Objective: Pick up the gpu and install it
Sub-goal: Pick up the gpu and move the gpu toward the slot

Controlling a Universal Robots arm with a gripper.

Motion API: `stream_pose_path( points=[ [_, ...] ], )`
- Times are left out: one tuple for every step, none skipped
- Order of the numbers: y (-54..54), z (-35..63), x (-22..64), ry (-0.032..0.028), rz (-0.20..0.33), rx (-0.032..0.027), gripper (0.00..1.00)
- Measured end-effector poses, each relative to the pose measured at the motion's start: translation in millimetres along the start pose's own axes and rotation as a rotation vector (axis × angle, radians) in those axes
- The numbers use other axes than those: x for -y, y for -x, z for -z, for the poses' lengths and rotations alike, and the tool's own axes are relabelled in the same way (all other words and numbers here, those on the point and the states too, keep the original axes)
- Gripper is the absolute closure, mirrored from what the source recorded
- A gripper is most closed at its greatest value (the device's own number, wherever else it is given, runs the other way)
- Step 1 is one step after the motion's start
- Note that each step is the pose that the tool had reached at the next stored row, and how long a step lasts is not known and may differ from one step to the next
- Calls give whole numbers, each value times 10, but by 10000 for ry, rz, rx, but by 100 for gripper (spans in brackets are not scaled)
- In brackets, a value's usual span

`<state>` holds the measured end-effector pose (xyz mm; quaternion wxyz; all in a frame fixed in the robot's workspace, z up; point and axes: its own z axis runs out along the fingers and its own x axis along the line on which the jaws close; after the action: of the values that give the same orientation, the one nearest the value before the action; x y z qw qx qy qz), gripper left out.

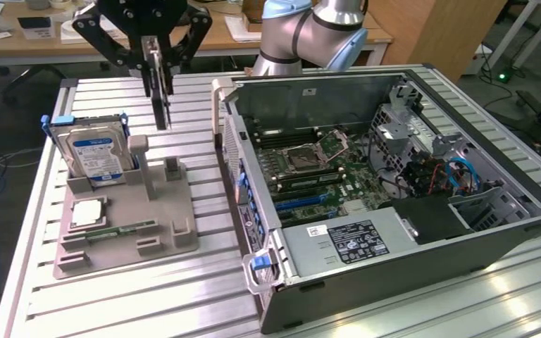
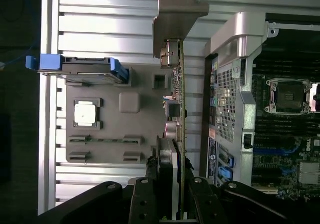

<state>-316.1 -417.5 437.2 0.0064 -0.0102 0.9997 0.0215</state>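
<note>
While clamped edge-on by the black linkage-type tool [image 1: 163, 62], the gpu [image 1: 163, 105], a thin flat circuit card w/ black shroud and silver metal end bracket, is held upright in the air, clear of the slatted aluminium table [image 1: 139, 296]. From the wrist view, the card [image 2: 177, 114] is seen approx. over the case-side edge of the grey moulded plastic holder [image 2: 115, 149], w/ the tool [image 2: 172, 189] shut against both faces. A boxy silver hard drive w/ blue-white label [image 1: 96, 151] is stood upright in the holder; a square silver processor chip [image 1: 87, 211] and a narrow green memory stick [image 1: 120, 230] are laid flat nearby. An open black PC case [image 1: 496, 239] is set just beside the holder, its green motherboard [image 1: 318, 176] exposed.
</note>
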Motion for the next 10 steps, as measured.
stream_pose_path(
  points=[
    [0, 18, -1, 0, 0, 0, 72],
    [1, 37, -1, 0, 0, 0, 72],
    [2, 50, -2, 0, 0, 0, 72],
    [2, 61, -2, 0, 0, 1, 72],
    [3, 74, -3, 0, 0, 1, 72],
    [5, 88, -4, 0, 0, 0, 72],
    [6, 101, -4, 0, 0, 1, 72],
    [8, 116, -5, 0, 1, 0, 72],
    [10, 133, -5, 0, 1, 0, 72],
    [12, 153, -6, 1, 0, 1, 72]
  ],
)
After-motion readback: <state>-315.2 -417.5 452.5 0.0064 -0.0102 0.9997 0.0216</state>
